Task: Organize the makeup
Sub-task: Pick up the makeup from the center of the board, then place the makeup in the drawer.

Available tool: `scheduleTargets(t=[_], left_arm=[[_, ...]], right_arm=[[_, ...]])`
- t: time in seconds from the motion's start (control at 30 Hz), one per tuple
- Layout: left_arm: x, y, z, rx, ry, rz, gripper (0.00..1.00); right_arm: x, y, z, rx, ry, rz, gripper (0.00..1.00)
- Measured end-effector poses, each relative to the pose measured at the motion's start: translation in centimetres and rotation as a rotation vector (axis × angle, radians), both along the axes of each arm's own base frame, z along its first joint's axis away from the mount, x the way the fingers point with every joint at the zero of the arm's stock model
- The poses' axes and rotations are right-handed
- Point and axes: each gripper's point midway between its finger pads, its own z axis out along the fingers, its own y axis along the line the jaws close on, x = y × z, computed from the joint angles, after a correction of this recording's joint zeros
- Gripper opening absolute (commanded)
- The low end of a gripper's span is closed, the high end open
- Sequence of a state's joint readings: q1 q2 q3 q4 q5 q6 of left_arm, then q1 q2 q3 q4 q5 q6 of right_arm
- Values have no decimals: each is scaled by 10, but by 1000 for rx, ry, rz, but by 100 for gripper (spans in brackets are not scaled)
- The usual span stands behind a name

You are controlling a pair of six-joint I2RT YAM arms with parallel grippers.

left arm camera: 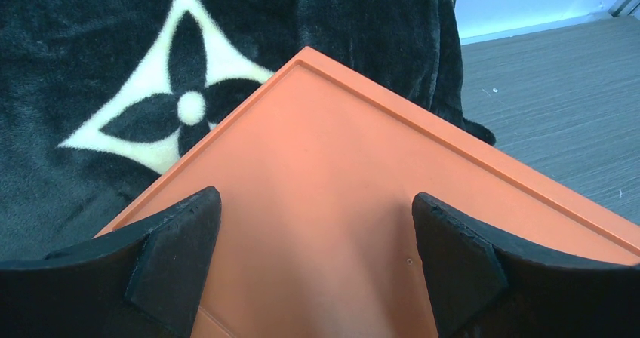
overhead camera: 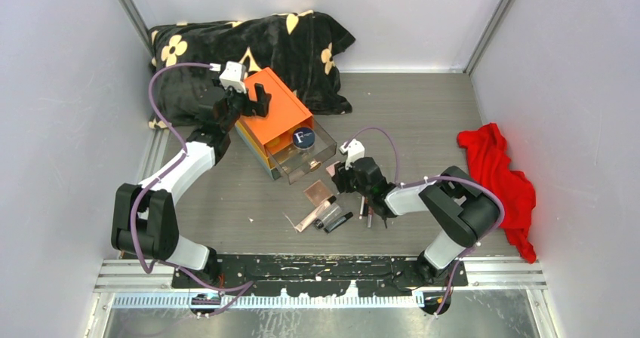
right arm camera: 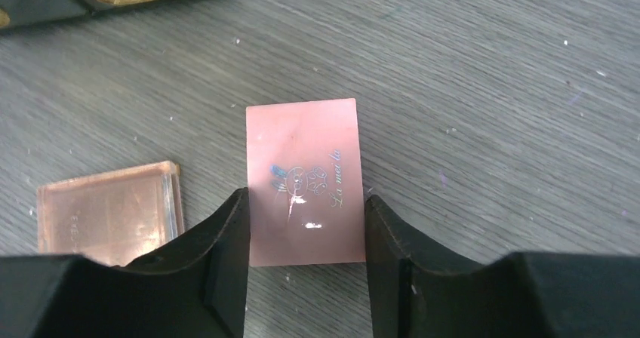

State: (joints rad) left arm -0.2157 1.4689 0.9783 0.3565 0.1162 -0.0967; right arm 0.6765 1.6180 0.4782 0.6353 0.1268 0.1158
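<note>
your pink compact (right arm camera: 304, 181) bears, i think, silvery lettering; orange box (left arm camera: 340, 187); black blanket (left arm camera: 90, 51) with cream flowers.

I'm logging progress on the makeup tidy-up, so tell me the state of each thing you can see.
Drawer: pulled open.
Round compact: closed, in the drawer.
Pink compact: closed, flat on table.
Left gripper: open, over orange box.
Right gripper: shut on the pink compact.

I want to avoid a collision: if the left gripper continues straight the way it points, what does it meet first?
The orange box: the left gripper points, jaws open, at its flat top. How near it is, I cannot tell.
</note>
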Motion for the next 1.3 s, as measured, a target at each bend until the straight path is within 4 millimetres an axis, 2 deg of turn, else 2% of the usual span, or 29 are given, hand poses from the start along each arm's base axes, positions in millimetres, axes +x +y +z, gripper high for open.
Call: scheduleTargets(t=[0.1,0.4,0.7,1.0,1.03,1.07,1.17,1.3], left_arm=[[0,0,0,0,0,0,97],[0,0,0,0,2,0,97],[0,0,0,0,3,0,97],[0,0,0,0,3,0,97],[0,0,0,0,3,0,97],[0,0,0,0,2,0,97],[0,0,0,0,2,0,97],[0,0,0,0,2,0,97]], right_arm=[[0,-3,1,4,5,-22,9],[-11,-28,6,-21,11,-103,7],[-10,-39,51,19,-80,-150,7],[-8,-58,81,-35,-130,-205,7],[-4,-58,93,-38,-149,-214,7],[-3,-58,97,-36,-156,-217,7],[8,-55,132,-32,-210,-224,7],[26,-43,199,9,-303,-221,7]])
